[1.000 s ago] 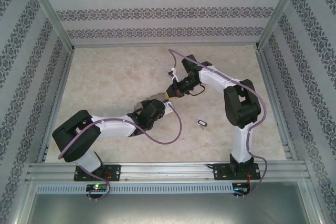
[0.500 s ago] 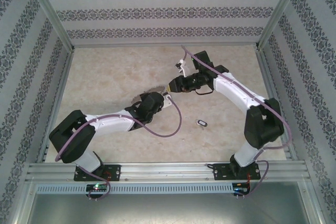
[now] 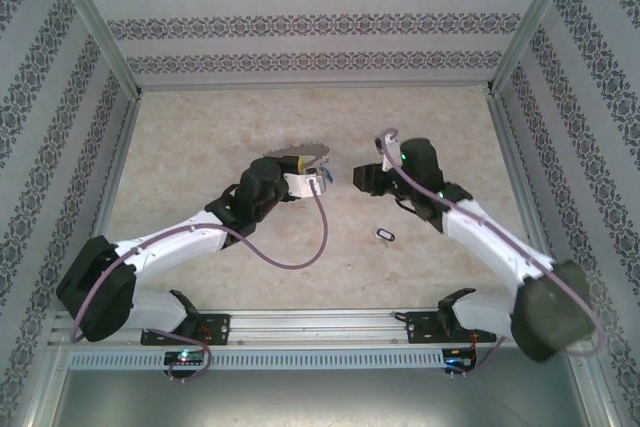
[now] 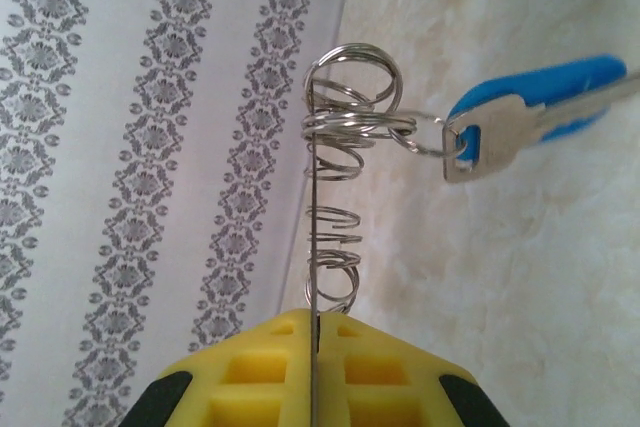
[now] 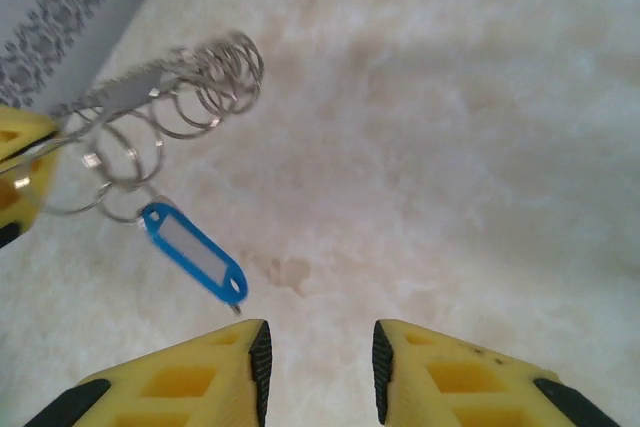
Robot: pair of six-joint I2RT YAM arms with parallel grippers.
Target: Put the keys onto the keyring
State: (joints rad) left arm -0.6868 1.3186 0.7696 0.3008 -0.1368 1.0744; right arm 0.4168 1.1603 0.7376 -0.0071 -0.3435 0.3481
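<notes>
My left gripper (image 4: 318,319) is shut on the flat metal plate of the keyring (image 4: 345,117), which carries several small silvery rings. A silvery key with a blue-and-white head (image 4: 535,115) hangs from one of those rings. In the top view the left gripper (image 3: 300,173) holds the keyring (image 3: 291,154) above the middle of the table. My right gripper (image 3: 358,179) is just right of it, apart from it. Its jaws (image 5: 318,367) stand open with nothing between them. In the right wrist view the keyring (image 5: 175,97) and the blue-headed key (image 5: 195,257) lie ahead to the left. Another key, with a black-and-white tag (image 3: 384,235), lies on the table.
The tabletop (image 3: 200,147) is pale marbled stone. Patterned walls (image 3: 320,17) and metal frame posts (image 3: 95,17) enclose it on three sides. A metal rail (image 3: 320,325) runs along the near edge. A purple cable (image 3: 300,247) loops from the left arm.
The right arm has drawn back to the right, away from the keyring, and its jaws have opened. The left arm has lifted, carrying the keyring.
</notes>
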